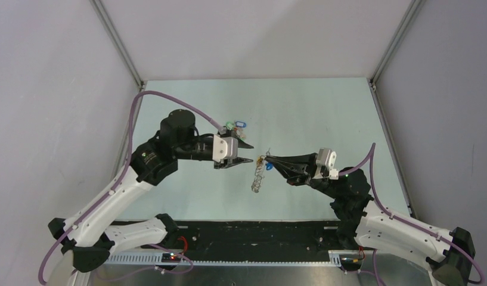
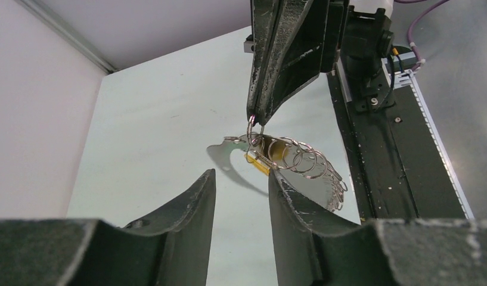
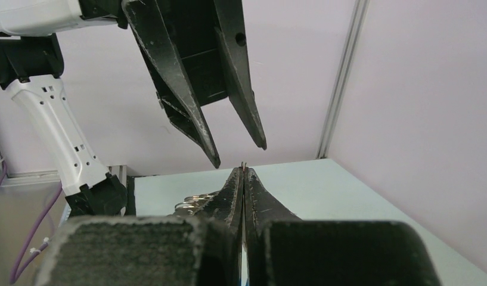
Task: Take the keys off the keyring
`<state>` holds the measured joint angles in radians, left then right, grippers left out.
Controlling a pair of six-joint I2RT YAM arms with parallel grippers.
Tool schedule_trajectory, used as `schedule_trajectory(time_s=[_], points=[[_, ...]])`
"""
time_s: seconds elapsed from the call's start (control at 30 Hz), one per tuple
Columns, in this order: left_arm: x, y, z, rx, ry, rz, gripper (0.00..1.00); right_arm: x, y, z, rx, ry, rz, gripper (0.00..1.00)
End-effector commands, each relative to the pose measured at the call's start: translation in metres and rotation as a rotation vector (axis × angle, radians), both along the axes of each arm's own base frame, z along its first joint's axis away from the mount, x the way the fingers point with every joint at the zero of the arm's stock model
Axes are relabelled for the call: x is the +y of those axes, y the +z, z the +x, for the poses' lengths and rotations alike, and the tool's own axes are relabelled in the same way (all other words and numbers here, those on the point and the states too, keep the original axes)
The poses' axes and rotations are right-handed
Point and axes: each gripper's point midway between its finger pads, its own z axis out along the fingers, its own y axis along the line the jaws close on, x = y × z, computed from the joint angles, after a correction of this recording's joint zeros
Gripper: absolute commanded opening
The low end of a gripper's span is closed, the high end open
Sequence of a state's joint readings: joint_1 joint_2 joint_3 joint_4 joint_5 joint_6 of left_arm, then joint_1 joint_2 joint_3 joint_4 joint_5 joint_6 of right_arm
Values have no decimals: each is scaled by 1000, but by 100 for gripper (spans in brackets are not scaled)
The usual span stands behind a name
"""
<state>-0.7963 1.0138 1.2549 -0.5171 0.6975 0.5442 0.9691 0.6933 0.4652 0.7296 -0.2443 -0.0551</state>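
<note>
My right gripper (image 1: 269, 158) is shut on one small silvery ring of the keyring (image 1: 258, 174), which hangs from it above the table. In the left wrist view the right gripper (image 2: 253, 121) pinches that ring from above, and the keyring's (image 2: 306, 161) fringe of rings trails down to the right, with an orange-tagged key (image 2: 259, 163) at its top. In the right wrist view the gripper (image 3: 244, 170) is shut with wire at its tip. My left gripper (image 1: 248, 161) is open and empty, just left of the keyring, its fingers (image 2: 199, 196) level with its top.
A cluster of loose keys with blue and green tags (image 1: 236, 126) lies on the table behind the left wrist. The pale green table (image 1: 312, 113) has grey walls on three sides. A black rail (image 1: 253, 235) runs along the near edge.
</note>
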Motion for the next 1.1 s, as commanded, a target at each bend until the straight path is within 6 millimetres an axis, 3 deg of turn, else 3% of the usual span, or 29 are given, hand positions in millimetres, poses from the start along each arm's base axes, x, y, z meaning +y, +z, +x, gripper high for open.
schedule_trajectory(time_s=[0.0,0.2,0.47,0.67,0.73,0.87,1.07], points=[[-9,4,-5,-24,-67,-23,41,-10,28,-11,-54,29,95,0],[-15,6,-4,1,-83,-22,41,-10,30,-12,-54,39,101,0],[-21,2,-7,52,-110,-15,28,-9,30,-12,-51,42,98,0],[-24,1,-14,82,-151,-16,26,-8,28,-11,-47,42,89,0],[-24,1,-17,87,-170,-18,22,-8,28,-10,-46,41,89,0],[-24,-2,-21,95,-189,-16,3,-8,28,-10,-48,41,89,0],[-26,-15,-22,132,-197,4,0,-10,31,-11,-53,40,103,0]])
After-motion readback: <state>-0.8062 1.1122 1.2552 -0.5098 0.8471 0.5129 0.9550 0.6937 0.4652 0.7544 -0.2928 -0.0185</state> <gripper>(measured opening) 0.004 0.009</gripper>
